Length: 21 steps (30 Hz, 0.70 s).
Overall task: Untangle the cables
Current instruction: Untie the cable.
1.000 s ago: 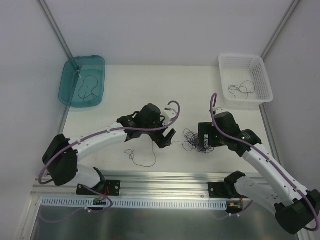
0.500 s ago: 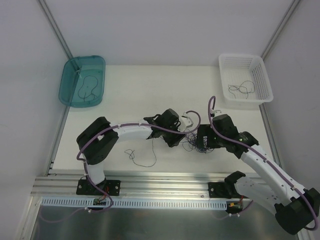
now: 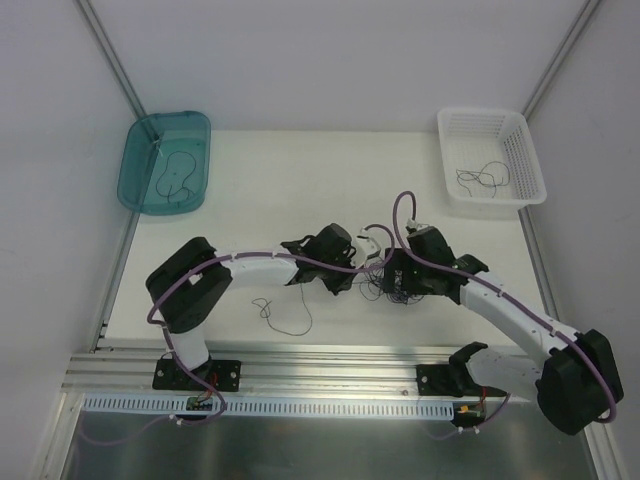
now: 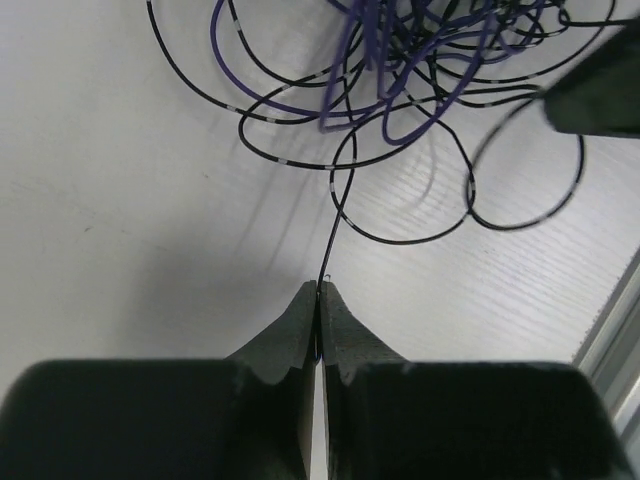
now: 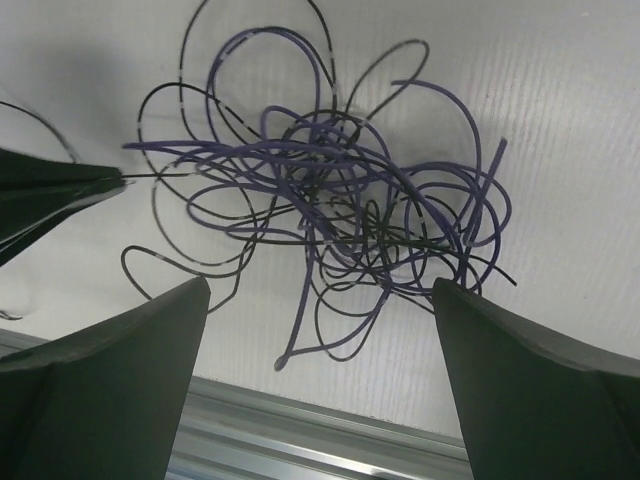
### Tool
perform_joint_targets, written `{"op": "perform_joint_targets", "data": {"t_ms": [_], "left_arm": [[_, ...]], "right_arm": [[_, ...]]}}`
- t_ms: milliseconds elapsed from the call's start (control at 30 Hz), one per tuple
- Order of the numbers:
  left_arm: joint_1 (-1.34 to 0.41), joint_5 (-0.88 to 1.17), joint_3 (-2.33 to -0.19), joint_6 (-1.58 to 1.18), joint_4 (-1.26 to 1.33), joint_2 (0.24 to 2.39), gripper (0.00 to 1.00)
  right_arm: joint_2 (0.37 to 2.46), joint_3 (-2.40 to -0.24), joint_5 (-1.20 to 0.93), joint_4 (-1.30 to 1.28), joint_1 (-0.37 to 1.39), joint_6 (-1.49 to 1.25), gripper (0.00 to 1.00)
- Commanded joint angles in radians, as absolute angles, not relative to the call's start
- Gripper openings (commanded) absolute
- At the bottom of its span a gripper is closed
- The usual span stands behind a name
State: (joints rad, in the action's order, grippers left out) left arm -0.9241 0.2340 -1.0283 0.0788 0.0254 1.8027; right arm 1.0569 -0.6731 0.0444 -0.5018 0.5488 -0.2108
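Pinching one black strand (image 4: 336,210) partway along its length, the left gripper (image 4: 318,292) is sitting with its jaws pressed fully together. The thin wire is running out from between the tips and up into the cables (image 4: 400,70). That tangle of purple and black loops is lying on the white table (image 3: 270,180), just ahead of the left gripper and between the two arms, close to the table's near edge.

The right gripper (image 5: 320,290) is hanging over the tangle with its jaws spread wide, gripping nothing. In its wrist view, one finger (image 5: 120,370) is flanking the bundle on the left and the other on the right, with most of the loops lying between and just beyond them. Whether those fingers are touching the table cannot be told. The loose tail of the held strand (image 3: 282,316) is lying nearer the left arm's base, apart from the bundle.
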Motion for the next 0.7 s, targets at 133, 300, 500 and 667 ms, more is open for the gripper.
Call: {"op": "perform_joint_targets", "data": {"t_ms": [133,300,500,667], "left_arm": [[-0.933,0.207,-0.94,0.019,0.072,1.565,0.0],[-0.899,0.158,-0.853,-0.05,0.046,1.395,0.0],[-0.737,0.135,-0.762,-0.129,-0.053,1.183,0.0],[-0.572,0.068,-0.761,-0.169,-0.218,1.013,0.0]], "right_arm": [[1.206,-0.695,0.11,-0.436,0.554,-0.262,0.76],[1.21,-0.683,0.17,-0.443,0.542,-0.271,0.26],[1.128,-0.675,0.21,-0.483,0.5,-0.261,0.01],[1.057,-0.683,0.218,-0.544,0.437,-0.245,0.01]]}}
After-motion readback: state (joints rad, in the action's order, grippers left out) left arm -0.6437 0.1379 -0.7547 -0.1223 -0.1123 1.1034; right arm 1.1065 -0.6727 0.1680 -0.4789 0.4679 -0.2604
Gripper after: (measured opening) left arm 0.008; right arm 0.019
